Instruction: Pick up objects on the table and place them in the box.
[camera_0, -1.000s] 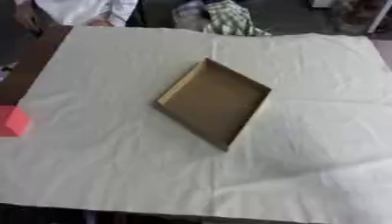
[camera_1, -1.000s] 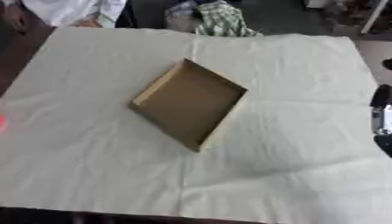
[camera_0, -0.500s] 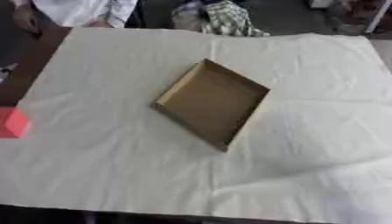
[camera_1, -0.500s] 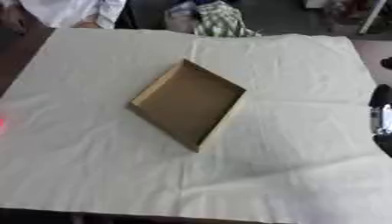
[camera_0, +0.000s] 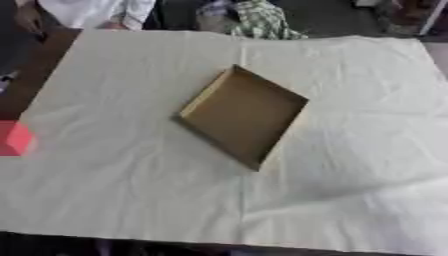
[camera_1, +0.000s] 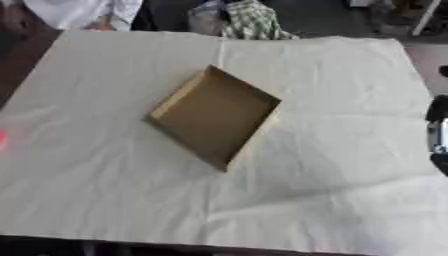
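Cardboard box (camera_0: 243, 116) empty, set askew mid-counter (camera_0: 350, 200), within reach of either arm. Red block (camera_0: 13, 138) at left edge, well apart. Right hand (camera_1: 437, 135) barely visible at right edge; fingers: cannot tell. Left hand unseen.

Soft, even light; both views blurry, with faint shadows.

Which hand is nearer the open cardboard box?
Right. The right hand shows dark at the view's right edge, well clear of the box; the left hand is in no view.
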